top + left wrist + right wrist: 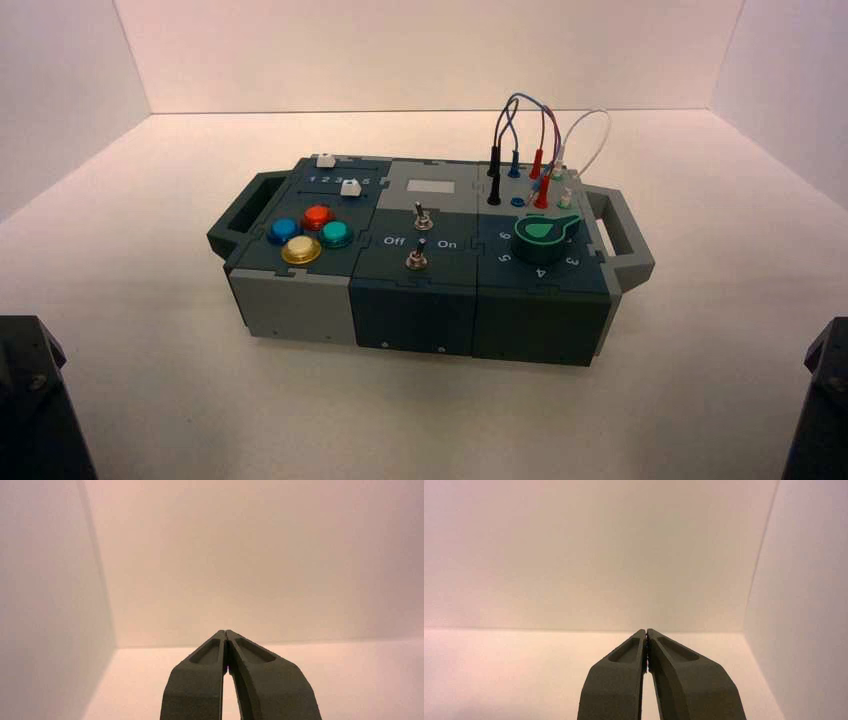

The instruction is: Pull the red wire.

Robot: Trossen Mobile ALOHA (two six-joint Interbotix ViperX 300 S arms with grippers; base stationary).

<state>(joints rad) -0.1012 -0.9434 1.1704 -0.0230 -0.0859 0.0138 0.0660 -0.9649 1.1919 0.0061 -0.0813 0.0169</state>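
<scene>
The red wire (548,130) loops up from the box's far right corner, with its two bright red plugs (541,192) standing in sockets there. The dark box (420,290) sits in the middle of the white table. My left gripper (226,632) is shut with nothing in it, and its wrist view shows only bare wall and floor. My right gripper (646,631) is shut and empty too, facing the back right corner. In the high view both arms are moving at the bottom corners, left arm (35,400) and right arm (825,400), far from the wire.
Beside the red wire stand a white looped cable (595,135) and a grey-blue cable (508,110) with black and blue plugs. A green knob (545,232), two toggle switches (420,215), coloured buttons (308,232) and white sliders (340,175) cover the box top. White walls surround the table.
</scene>
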